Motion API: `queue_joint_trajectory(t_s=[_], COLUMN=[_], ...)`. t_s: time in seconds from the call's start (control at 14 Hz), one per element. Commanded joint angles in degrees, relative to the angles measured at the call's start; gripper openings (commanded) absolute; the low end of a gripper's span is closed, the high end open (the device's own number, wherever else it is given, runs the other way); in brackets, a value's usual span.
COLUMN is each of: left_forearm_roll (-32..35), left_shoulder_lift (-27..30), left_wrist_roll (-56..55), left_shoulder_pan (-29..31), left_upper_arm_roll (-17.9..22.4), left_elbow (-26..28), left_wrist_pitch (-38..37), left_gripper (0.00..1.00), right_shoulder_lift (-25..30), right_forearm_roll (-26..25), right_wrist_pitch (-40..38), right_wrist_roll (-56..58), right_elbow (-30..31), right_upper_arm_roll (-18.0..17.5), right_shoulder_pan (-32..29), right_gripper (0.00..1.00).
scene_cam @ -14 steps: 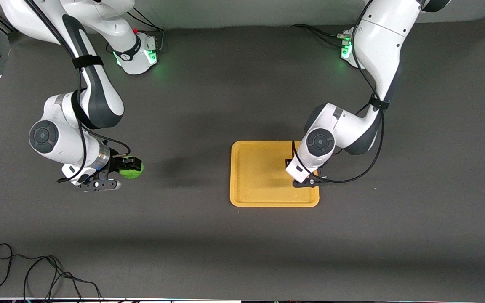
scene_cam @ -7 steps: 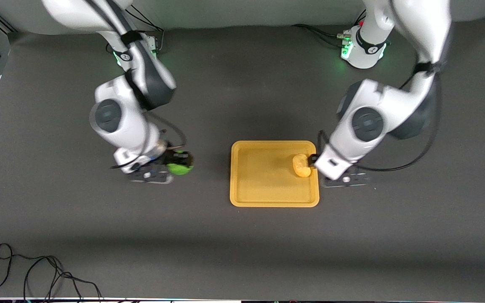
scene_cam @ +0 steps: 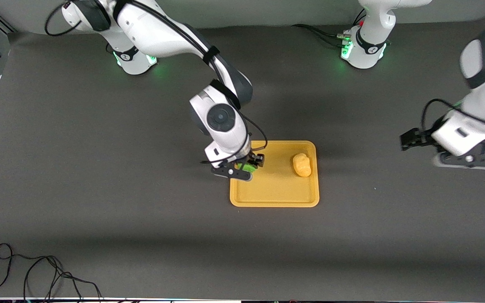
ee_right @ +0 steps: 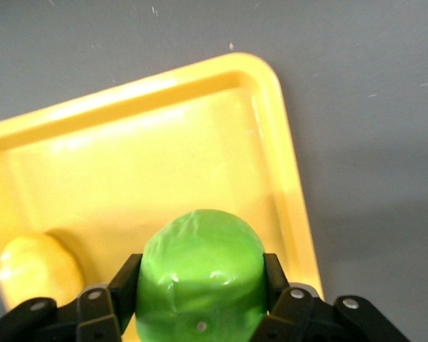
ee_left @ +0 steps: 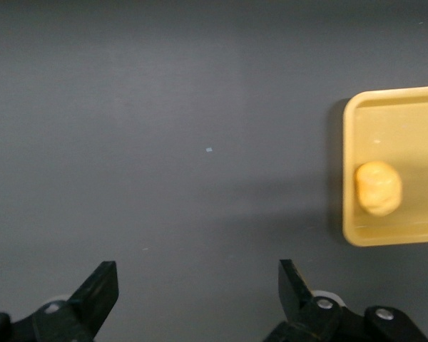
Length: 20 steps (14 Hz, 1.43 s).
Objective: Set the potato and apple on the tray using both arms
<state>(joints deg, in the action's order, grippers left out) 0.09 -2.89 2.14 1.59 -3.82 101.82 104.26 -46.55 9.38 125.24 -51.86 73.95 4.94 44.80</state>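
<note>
Dark grey matting covers the bench (scene_cam: 141,235), and a loose black cable (scene_cam: 36,273) lies coiled at the edge nearest the front camera, toward the right arm's end.

Farther in, about mid-bench, sits the orange-yellow tray (scene_cam: 274,198), flat on the mat with its low rim all round. On it lies the potato (scene_cam: 302,164), resting on the tray floor close to the rim at the left arm's end; the left wrist view shows it too (ee_left: 378,187), just inside the tray (ee_left: 414,103) edge, touched by nothing.

Over the tray's rim at the right arm's end hangs the right end effector (scene_cam: 246,165). It grips the apple (scene_cam: 247,167), of which only a sliver of green shows from the front. In the right wrist view the apple (ee_right: 201,278) fills the space between the two black fingers (ee_right: 278,288), which press on either side of it, held above the tray (ee_right: 150,164) floor, with the potato (ee_right: 37,269) off to one side on the tray.

Well apart from the tray, over bare mat at the left arm's end of the bench, is the left end effector (scene_cam: 411,139). Its fingers (ee_left: 100,288) are spread wide with nothing between them, as the left wrist view shows.

Farthest from the camera stand the two arm bases, the right arm's (scene_cam: 135,59) and the left arm's (scene_cam: 362,50), each with a green light glowing.
</note>
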Motion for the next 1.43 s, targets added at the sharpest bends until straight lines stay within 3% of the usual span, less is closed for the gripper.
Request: queue_joint_trajectory(t_s=[0.0, 0.21, 0.36, 0.5, 0.64, 0.93, 1.07, 1.36], left_forearm_roll=[-1.23, -1.23, -1.14, -1.14, -1.05, -0.96, -0.96, -0.96], left_shoulder_lift=[6.04, 9.56, 10.88, 11.85, 11.76, 11.85, 11.76, 11.67], left_wrist_roll=[3.40, 3.23, 2.96, 2.79, 2.44, 2.35, 2.35, 2.43], left_shoulder_pan=[2.54, 2.54, 2.45, 2.36, 1.84, 1.83, 1.75, 1.83], left_upper_arm_roll=[-0.66, -0.58, -0.58, -0.66, -0.93, -1.10, -1.10, -1.10], left_elbow=[5.05, 5.05, 4.97, 5.05, 5.14, 5.67, 6.02, 6.98], left_wrist_pitch=[1.12, -1.16, -2.48, -3.53, -3.54, -3.54, -3.19, -2.22], left_gripper=[1.00, 1.00, 1.00, 1.00, 1.00, 1.00, 1.00, 1.00], right_shoulder_lift=[-5.56, -7.06, -7.67, -7.85, -7.94, -6.45, -0.51, 18.55], right_forearm_roll=[-0.95, -1.03, -0.95, -1.03, -2.25, -4.55, -4.72, -4.46], right_wrist_pitch=[2.80, 4.13, 4.66, 5.80, 5.80, 4.40, -1.28, -2.20], right_wrist_roll=[-2.45, -3.51, -4.04, -5.09, -4.92, -4.39, -3.96, 14.21], right_elbow=[-4.69, -4.60, -4.95, -4.69, -4.43, -4.25, -1.73, 15.39], right_upper_arm_roll=[0.69, 0.69, 0.69, 0.69, 0.86, 1.21, 1.30, 1.30], right_shoulder_pan=[1.86, 2.84, 2.93, 2.93, 2.93, 1.96, -0.22, -8.03], right_gripper=[0.42, 0.42, 0.48, 0.62, 0.97, 1.00, 1.00, 1.00])
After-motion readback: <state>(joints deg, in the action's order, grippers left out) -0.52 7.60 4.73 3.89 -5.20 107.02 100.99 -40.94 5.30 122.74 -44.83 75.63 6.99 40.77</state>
